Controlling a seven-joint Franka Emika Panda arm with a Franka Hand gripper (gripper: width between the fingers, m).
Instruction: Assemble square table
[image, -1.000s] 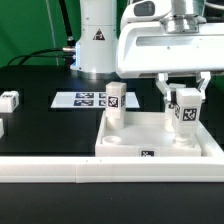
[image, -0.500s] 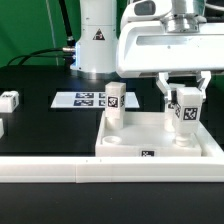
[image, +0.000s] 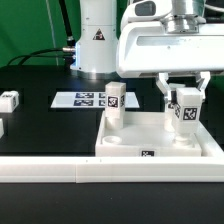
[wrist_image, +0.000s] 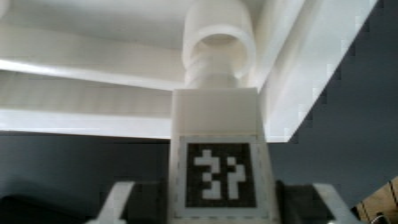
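Note:
The square table slab (image: 160, 140) lies upside down against the long white rail, a tag on its near edge. One white leg block (image: 115, 104) stands upright in the slab's corner at the exterior view's left. My gripper (image: 185, 112) is shut on a second tagged leg block (image: 186, 113), holding it upright over the slab's corner at the exterior view's right. In the wrist view that leg block (wrist_image: 217, 150) runs between my fingers (wrist_image: 121, 203) toward the slab's rounded corner pocket (wrist_image: 222, 45). Whether the leg's foot sits in the pocket I cannot tell.
The long white rail (image: 90, 172) runs along the front. The marker board (image: 82, 99) lies behind the slab. A loose tagged leg block (image: 8, 100) and another white part (image: 2, 127) lie at the exterior view's left. The robot base (image: 97, 40) stands behind.

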